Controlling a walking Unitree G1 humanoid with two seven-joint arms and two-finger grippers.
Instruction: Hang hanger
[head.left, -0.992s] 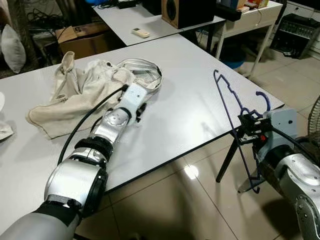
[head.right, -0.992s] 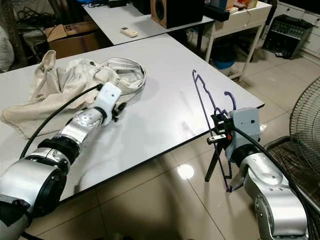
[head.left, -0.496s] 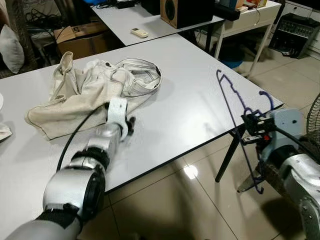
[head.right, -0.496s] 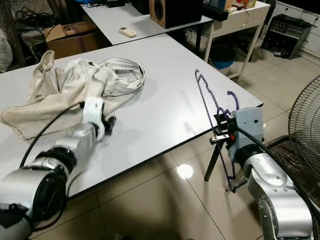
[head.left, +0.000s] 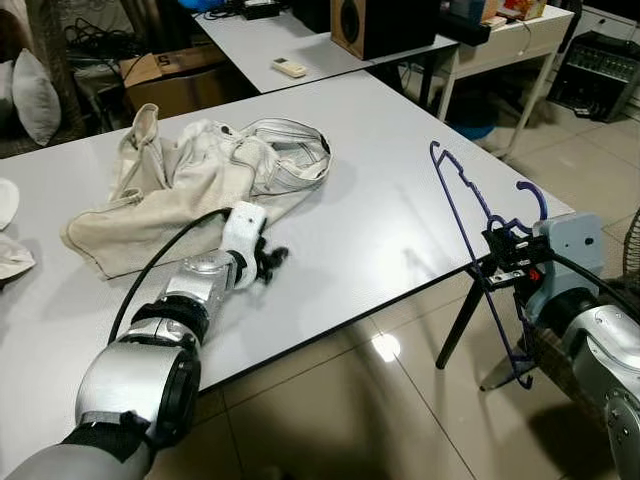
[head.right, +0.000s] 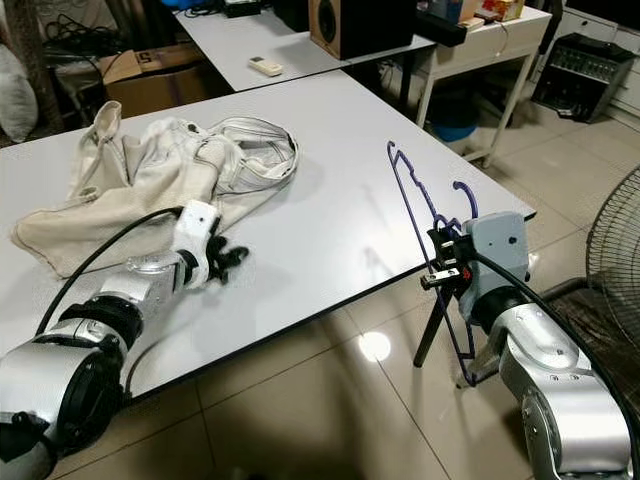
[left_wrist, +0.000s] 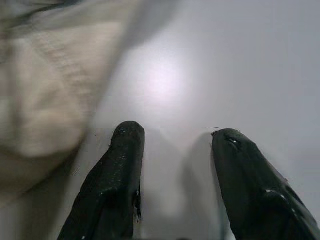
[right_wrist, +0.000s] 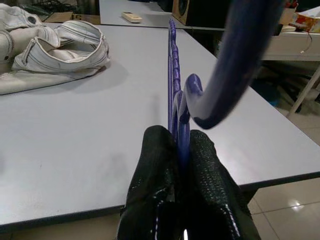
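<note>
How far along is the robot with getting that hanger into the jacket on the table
Done: the right gripper is clamped on the purple hanger, held upright off the white table's corner. In hand: the left gripper moves open just above the tabletop beside the cream jacket, gripping nothing. Left: the jacket lies crumpled, apart from the hanger, so lifting and threading it remain.

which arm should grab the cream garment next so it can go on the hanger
Left. The left gripper is open just above the table beside the garment. The right gripper is shut on the hanger, off the table's edge.
</note>
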